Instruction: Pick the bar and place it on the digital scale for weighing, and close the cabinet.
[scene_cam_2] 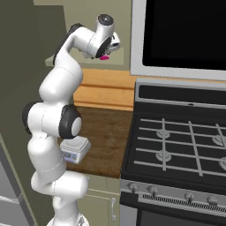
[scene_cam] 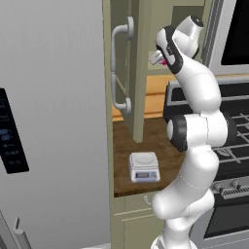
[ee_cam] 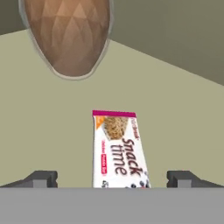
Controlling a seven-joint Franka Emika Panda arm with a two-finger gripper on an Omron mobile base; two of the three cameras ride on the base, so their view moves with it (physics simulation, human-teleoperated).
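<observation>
Fingers (ee_cam: 188,178) spread either side of the light, slippery pink-and-white wrapped bar (ee_cam: 118,148); its narrow edges look best to pinch.

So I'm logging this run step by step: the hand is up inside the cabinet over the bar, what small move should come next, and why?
Probably close the fingers on the bar. In the hand view it lies on the cabinet shelf between the two fingertips, which stand apart on either side with gaps, so the gripper looks open and lined up. The digital scale on the counter below holds nothing yet.
</observation>
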